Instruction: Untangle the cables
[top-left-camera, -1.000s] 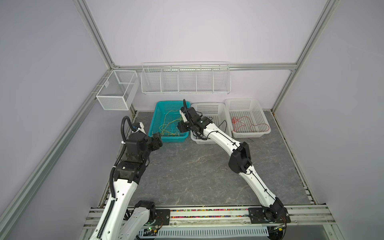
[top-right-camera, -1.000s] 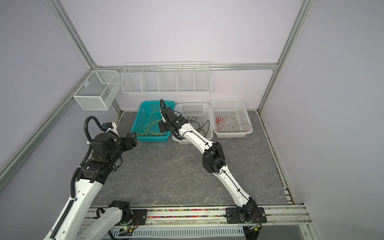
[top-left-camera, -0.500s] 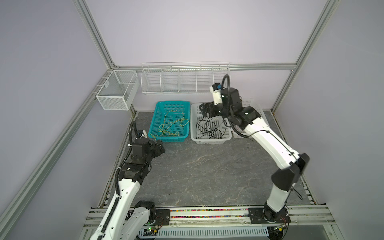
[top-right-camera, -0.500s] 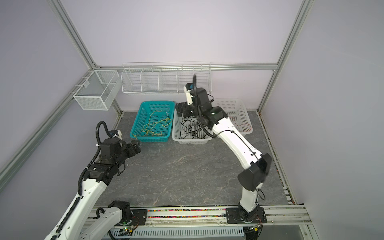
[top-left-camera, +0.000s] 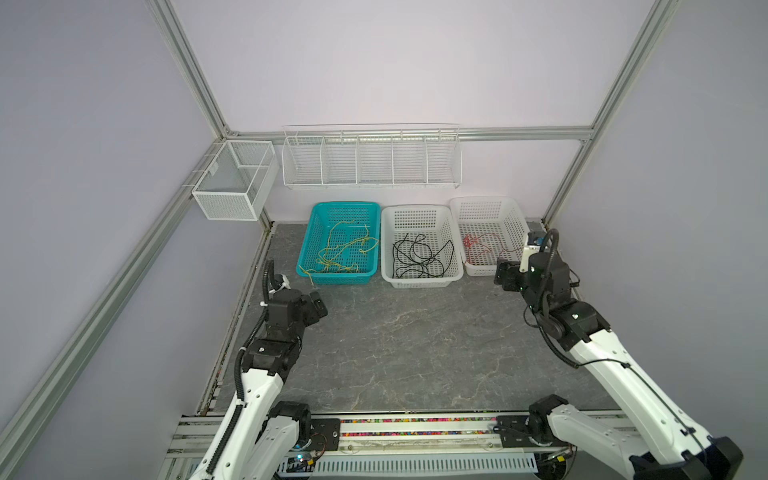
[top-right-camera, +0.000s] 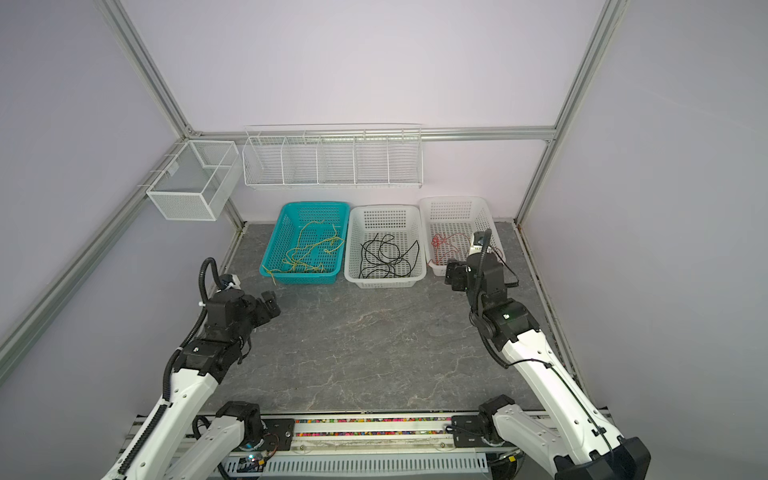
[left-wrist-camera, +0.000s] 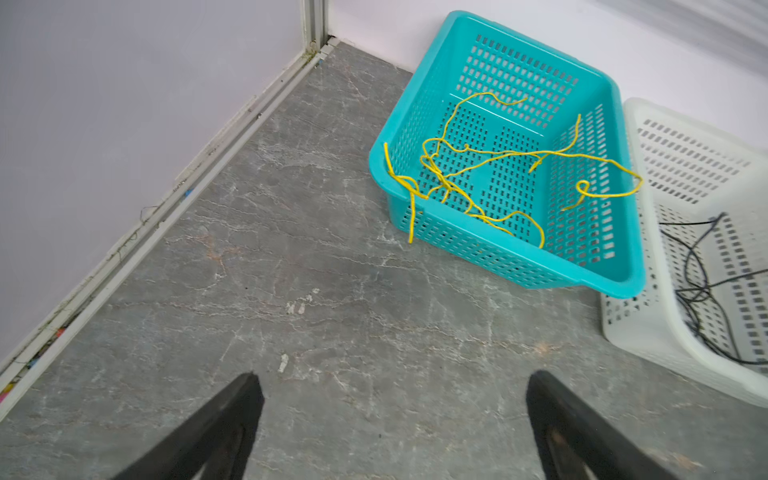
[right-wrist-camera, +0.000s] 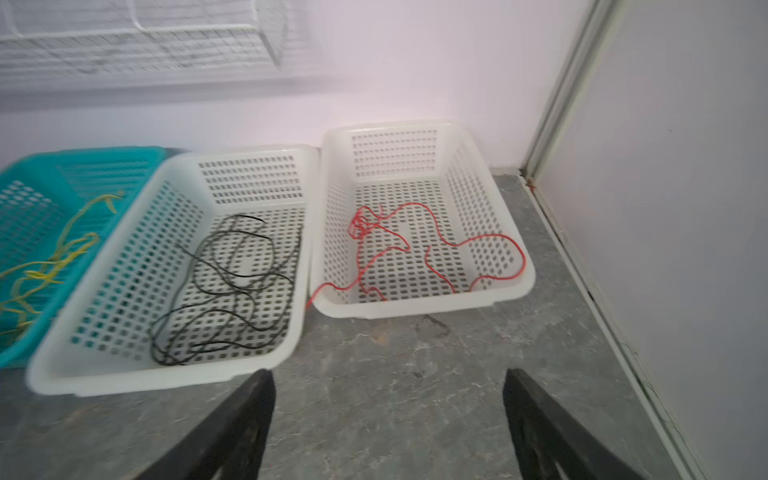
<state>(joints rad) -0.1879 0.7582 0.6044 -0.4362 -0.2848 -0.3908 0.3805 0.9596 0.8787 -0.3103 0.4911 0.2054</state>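
- Holding anything, left tool (left-wrist-camera: 392, 378) or right tool (right-wrist-camera: 388, 374)?
- No, both are gaping wide, touching nothing. Yellow cable (left-wrist-camera: 434, 164) is lying in teal basket (top-left-camera: 345, 204), black cable (right-wrist-camera: 166, 359) in middle basket (right-wrist-camera: 145, 380), red cable (right-wrist-camera: 361, 222) in right basket (right-wrist-camera: 415, 305).

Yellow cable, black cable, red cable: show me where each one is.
yellow cable (left-wrist-camera: 411, 216), left wrist view, the end hanging over the rim of the teal basket (left-wrist-camera: 519, 266).
black cable (right-wrist-camera: 245, 286), right wrist view, crossing loops in mid-tangle.
red cable (right-wrist-camera: 361, 222), right wrist view, the knotted bunch.
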